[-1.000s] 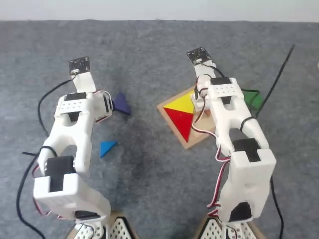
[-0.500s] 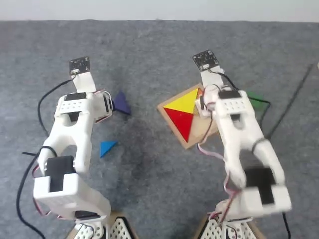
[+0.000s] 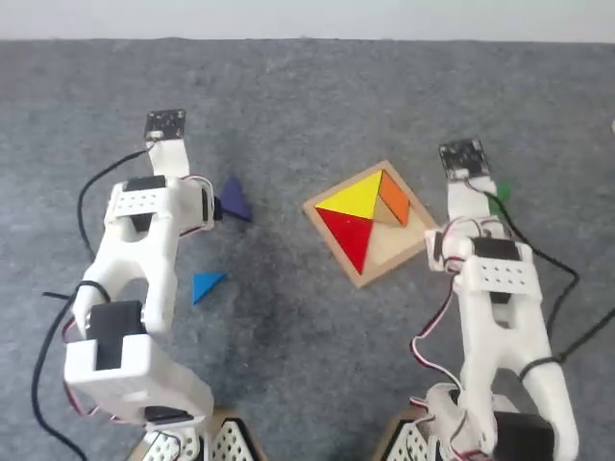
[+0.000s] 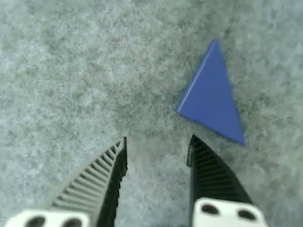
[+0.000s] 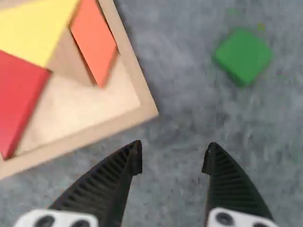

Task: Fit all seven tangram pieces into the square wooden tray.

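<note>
Fingers spread and empty on left gripper (image 4: 157, 151) and right gripper (image 5: 173, 158); we judge the green square (image 5: 242, 56) near the tray (image 5: 135, 71) light, stiff, thin, best pinched across opposite edges.

Soft, even light falls from above over the grey carpet (image 3: 288, 106) in the high view, bright but without glare. The white arms (image 3: 144, 259) cast only faint, wide-edged shadows, and a dimmer patch lies on the carpet between them. The wooden tray (image 3: 396, 240) throws a thin dark line along its near edges. In the left wrist view the blue triangle (image 4: 210, 99) has a narrow shadow hugging one edge. In the right wrist view the green square (image 5: 242, 56) shows a slim shadow on one side.
</note>
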